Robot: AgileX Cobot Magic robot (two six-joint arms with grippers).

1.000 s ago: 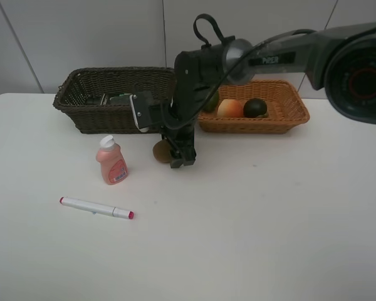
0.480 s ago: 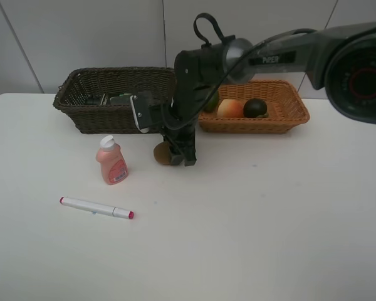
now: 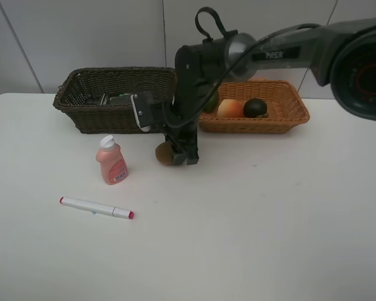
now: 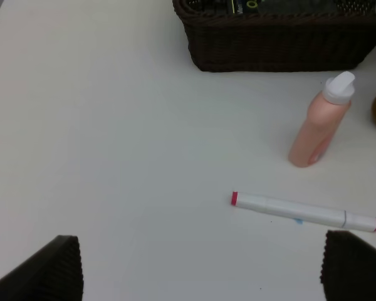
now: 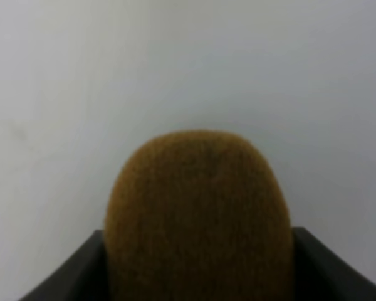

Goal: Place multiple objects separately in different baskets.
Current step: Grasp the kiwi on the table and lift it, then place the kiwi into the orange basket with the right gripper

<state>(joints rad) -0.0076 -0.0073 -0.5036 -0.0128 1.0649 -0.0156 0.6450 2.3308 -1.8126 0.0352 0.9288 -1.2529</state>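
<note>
My right gripper (image 3: pixel 177 154) is shut on the brown kiwi (image 3: pixel 165 153), low over the table in front of the two baskets. In the right wrist view the kiwi (image 5: pixel 197 213) fills the gap between the dark fingers (image 5: pixel 69 276). The pink white-capped bottle (image 3: pixel 111 162) stands upright to the left of the kiwi. The white pink-tipped marker (image 3: pixel 95 207) lies nearer the front. My left gripper (image 4: pixel 203 266) is open above the table near the marker (image 4: pixel 304 212) and holds nothing. The orange-red fruit (image 3: pixel 230 108), dark-green round fruit (image 3: pixel 255 107) and green fruit (image 3: pixel 211 100) lie in the tan basket (image 3: pixel 297 103).
The dark brown basket (image 3: pixel 116 73) stands at the back left with a dark-green box (image 3: pixel 120 97) inside. The right arm reaches across in front of both baskets. The table's left edge runs close to the dark basket.
The right gripper's jaws closed onto the kiwi, and the gripper rose a little with it. The bottle, marker and left gripper stayed where they were.
</note>
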